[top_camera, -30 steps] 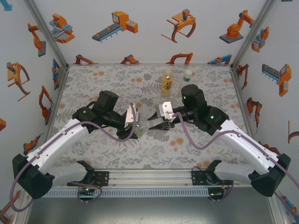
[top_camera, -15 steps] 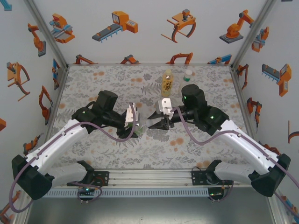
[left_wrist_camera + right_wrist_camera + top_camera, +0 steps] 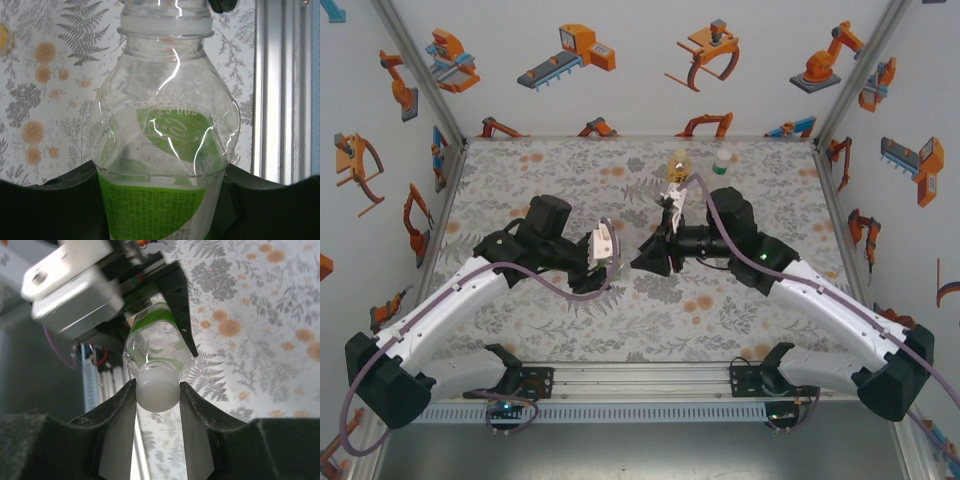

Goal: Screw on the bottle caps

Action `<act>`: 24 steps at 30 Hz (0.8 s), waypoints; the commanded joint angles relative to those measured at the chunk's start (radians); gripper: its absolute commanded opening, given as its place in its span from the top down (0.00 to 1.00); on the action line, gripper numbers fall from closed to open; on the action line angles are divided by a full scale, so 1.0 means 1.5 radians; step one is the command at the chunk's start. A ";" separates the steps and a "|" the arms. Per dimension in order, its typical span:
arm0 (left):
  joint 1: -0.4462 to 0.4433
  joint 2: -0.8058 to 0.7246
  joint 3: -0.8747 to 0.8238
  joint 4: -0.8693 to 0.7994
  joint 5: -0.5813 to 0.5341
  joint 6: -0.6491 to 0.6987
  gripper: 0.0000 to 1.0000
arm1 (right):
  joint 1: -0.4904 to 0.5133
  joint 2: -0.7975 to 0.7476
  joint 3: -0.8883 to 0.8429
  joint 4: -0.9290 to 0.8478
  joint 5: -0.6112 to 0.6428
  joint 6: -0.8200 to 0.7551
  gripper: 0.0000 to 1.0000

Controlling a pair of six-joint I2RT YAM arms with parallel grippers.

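The left gripper [image 3: 609,262] is clamped round the body of the clear bottle [image 3: 165,150] with the white-green label. The bottle looks empty, though glare makes that uncertain. A white cap [image 3: 158,389] sits at its mouth, pinched between the fingers of the right gripper [image 3: 158,392]. At the back of the table [image 3: 520,180] stand the yellow bottle [image 3: 677,162] and, near it, the small green-tinted bottle [image 3: 722,160].

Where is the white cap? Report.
Right wrist view, centre: the white cap is pinched by the right end effector at the mouth of the clear bottle.
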 commanded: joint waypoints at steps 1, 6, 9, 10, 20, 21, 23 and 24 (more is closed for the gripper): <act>-0.005 -0.010 0.001 0.062 0.004 -0.017 1.00 | 0.005 0.023 -0.009 0.022 0.113 0.243 1.00; -0.007 0.008 0.007 0.059 -0.039 -0.024 1.00 | 0.005 0.040 0.003 -0.035 0.152 0.428 1.00; -0.006 0.019 0.012 0.057 -0.060 -0.033 1.00 | 0.006 0.044 0.000 -0.037 0.155 0.491 1.00; -0.006 0.022 0.014 0.058 -0.068 -0.035 1.00 | 0.006 0.046 0.001 -0.044 0.157 0.503 1.00; -0.010 0.019 0.009 0.051 -0.014 -0.014 1.00 | 0.006 0.072 0.043 -0.096 0.134 0.511 1.00; -0.010 0.018 0.009 0.051 -0.010 -0.012 1.00 | 0.006 0.075 0.048 -0.101 0.131 0.506 1.00; -0.010 0.018 0.009 0.051 -0.011 -0.013 1.00 | 0.006 0.073 0.056 -0.106 0.128 0.486 0.88; -0.011 0.018 0.009 0.050 -0.012 -0.013 1.00 | 0.005 0.071 0.058 -0.109 0.129 0.475 0.79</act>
